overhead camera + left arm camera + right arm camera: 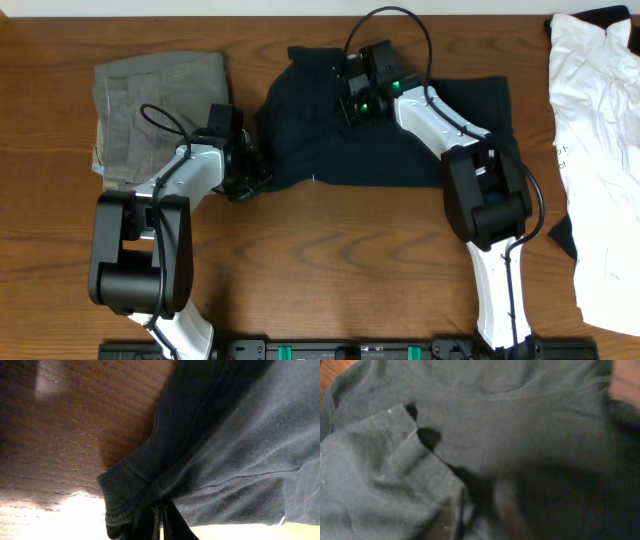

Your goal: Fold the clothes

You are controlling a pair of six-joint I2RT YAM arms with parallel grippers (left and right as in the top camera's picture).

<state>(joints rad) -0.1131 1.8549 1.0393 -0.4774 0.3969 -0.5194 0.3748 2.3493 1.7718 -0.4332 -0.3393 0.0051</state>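
Observation:
The clothes, a black T-shirt (310, 130), lie spread over the middle of the table. My left gripper (248, 178) is at the shirt's near left corner. In the left wrist view the shirt (240, 435) fills the right side, and the left gripper (161, 517) is shut on a bunched hem edge. My right gripper (352, 103) hovers low over the shirt's far middle. In the blurred right wrist view the right gripper (480, 515) has its fingers apart above the shirt (520, 425), next to a turned-over flap (370, 475).
Folded grey-green trousers (150, 100) lie at the far left, right beside my left arm. A crumpled white garment (600, 150) covers the table's right edge. Bare wooden table (350, 260) lies between the two arm bases.

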